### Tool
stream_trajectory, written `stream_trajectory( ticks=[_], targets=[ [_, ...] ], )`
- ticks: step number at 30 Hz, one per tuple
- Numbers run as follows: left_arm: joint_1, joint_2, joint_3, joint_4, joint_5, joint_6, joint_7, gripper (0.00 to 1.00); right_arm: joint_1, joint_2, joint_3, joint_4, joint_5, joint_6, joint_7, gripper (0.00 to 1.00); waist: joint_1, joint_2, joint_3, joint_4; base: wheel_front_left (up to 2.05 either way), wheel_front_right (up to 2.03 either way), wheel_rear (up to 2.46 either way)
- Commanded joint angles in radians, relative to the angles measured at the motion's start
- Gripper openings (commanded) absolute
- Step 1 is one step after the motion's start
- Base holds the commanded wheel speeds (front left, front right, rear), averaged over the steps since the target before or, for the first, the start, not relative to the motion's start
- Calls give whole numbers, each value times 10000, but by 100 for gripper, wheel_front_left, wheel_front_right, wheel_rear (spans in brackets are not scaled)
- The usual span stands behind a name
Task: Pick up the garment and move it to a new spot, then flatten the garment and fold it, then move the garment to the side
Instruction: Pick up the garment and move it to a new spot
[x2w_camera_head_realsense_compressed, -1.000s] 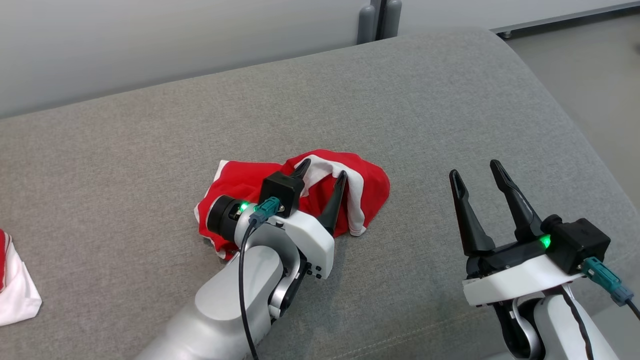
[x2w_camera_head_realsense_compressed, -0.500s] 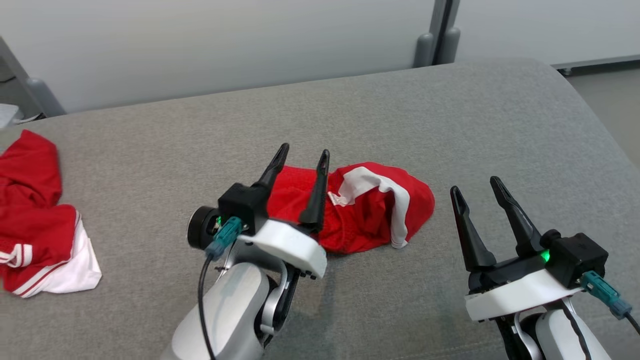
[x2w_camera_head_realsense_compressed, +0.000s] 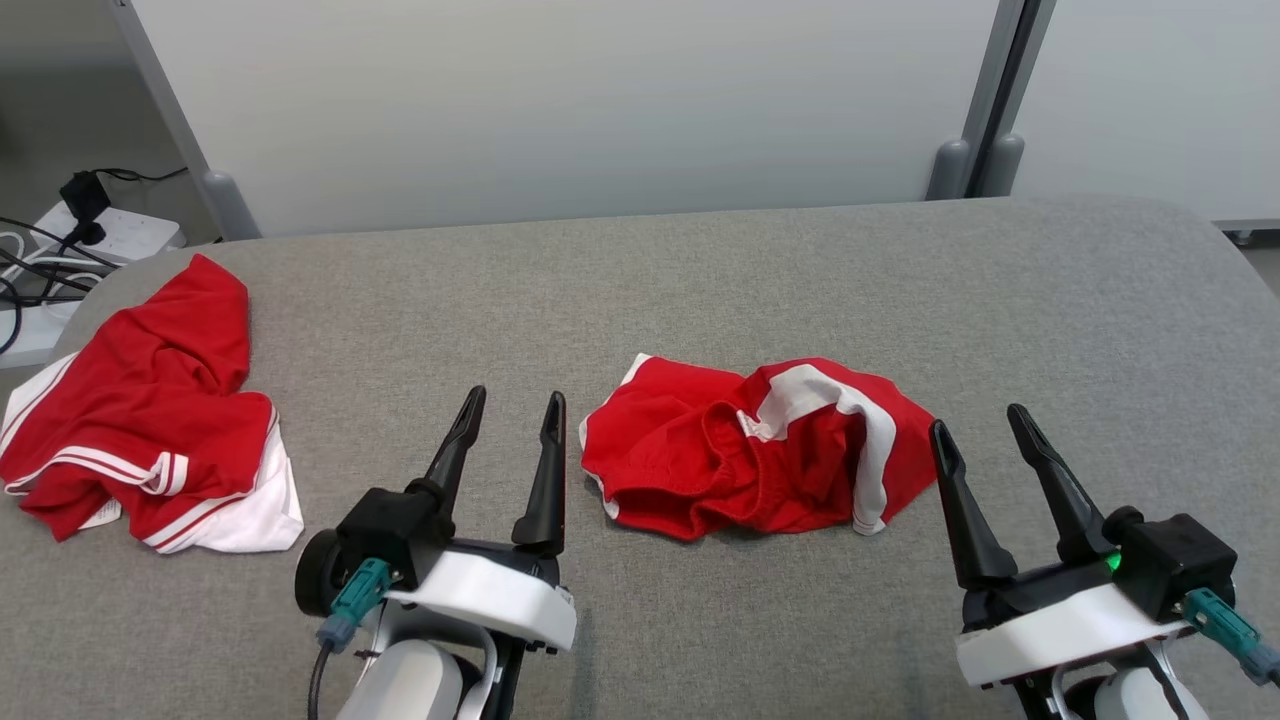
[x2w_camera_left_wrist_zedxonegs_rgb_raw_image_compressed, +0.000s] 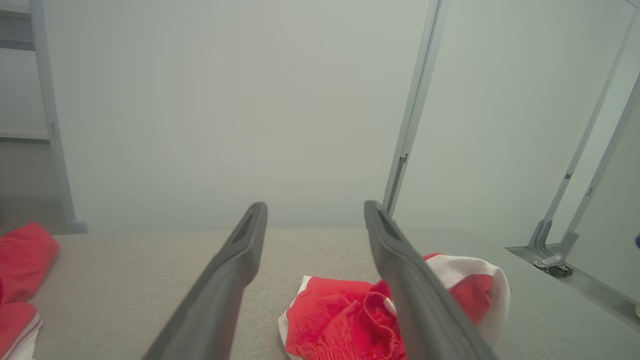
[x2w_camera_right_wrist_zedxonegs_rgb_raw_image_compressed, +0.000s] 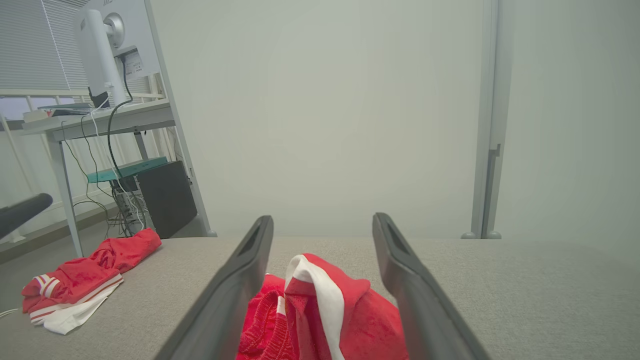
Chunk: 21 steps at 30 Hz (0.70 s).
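On the grey padded worktop (x2w_camera_head_realsense_compressed: 700, 280), a second garment (x2w_camera_head_realsense_compressed: 150, 420), red and white, lies far left, the left claw (x2w_camera_head_realsense_compressed: 515, 397) hovers spread and empty, the crumpled red garment (x2w_camera_head_realsense_compressed: 740, 460) lies centre just beside it, and the right claw (x2w_camera_head_realsense_compressed: 978, 417) stands spread, empty.

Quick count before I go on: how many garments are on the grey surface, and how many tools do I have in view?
Garments, red and white: 2, the middle garment and the far-left garment
Tools: 2, the left tool and the right tool, both open and holding nothing
Total: 4
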<state>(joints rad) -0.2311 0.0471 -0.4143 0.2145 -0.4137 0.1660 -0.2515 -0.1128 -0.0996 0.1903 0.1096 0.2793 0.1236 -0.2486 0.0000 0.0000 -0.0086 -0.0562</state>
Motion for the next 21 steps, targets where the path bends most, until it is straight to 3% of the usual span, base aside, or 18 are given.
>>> stream_trajectory(
  ticks=[1,12,21],
  targets=[
    [-19,39,531,-437,211,-123,-102,100,-35,-99,98,-312,-114,71,-132,100,0,0,-93,94,0,0,0],
    [1497,36,1647,-925,1242,-656,-103,100,592,-54,-381,-134,-108,71,-132,100,0,0,-500,251,0,0,0],
    [2579,36,2604,-1185,2202,-394,-103,100,1340,5,-1007,-249,-414,71,-132,100,0,0,-768,447,0,0,0]
  ],
)
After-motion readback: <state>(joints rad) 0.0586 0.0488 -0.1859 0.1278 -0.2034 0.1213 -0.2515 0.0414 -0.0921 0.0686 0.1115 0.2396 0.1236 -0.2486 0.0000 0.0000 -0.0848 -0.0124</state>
